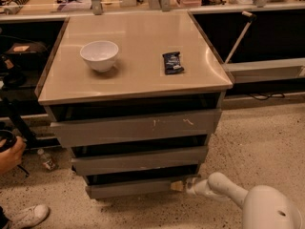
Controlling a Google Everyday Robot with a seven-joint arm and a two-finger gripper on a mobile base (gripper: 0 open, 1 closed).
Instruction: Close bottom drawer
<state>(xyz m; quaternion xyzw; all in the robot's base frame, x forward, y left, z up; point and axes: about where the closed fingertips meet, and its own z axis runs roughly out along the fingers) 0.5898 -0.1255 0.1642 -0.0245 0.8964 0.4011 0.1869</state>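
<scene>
Tool (177, 186) at right edge of bottom drawer (128, 189) front, grip state unclear, drawer ajar

Cream pincer (177, 186) at grey-brown bottom drawer (128, 189); white bowl (99, 55), speckled floor (257, 142).

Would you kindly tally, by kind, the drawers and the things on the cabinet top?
Drawers: 3 (scratched top drawer, middle drawer, bottom drawer)
White bowl: 1
Dark snack packet: 1
Total: 5
The claw sits at the bottom drawer's right front corner.
</scene>
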